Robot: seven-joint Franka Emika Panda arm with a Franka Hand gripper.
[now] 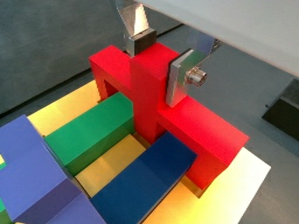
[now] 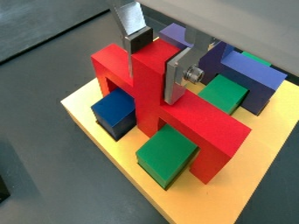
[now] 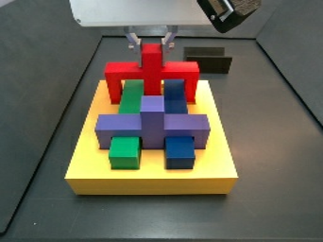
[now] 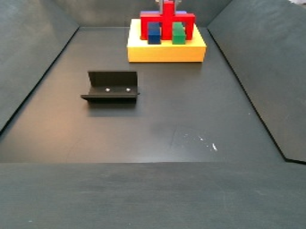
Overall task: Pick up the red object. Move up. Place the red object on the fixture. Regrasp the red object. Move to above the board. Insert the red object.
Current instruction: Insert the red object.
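Observation:
The red object [image 1: 198, 131] [image 2: 201, 131] stands upright on the yellow board [image 1: 251, 188] [image 3: 151, 180], its legs down among the green [image 3: 124, 151], blue [image 3: 180, 151] and purple [image 3: 151, 123] blocks. My gripper [image 1: 155, 74] [image 2: 149, 79] comes from above and is shut on the raised middle stub of the red object. One silver finger [image 1: 177, 79] lies flat on a stub side, and the other is mostly hidden behind the stub. One side view shows the gripper [image 3: 149, 43] [image 4: 167, 7] over the board's far end. The black fixture [image 4: 110, 87] [image 3: 209, 62] stands off the board, bare.
Dark walls [image 4: 36, 80] ring the grey floor. In a side view the board [image 4: 165, 54] sits at the far end of the floor, with the fixture nearer and to the left. The purple cross-shaped block lies just in front of the red object.

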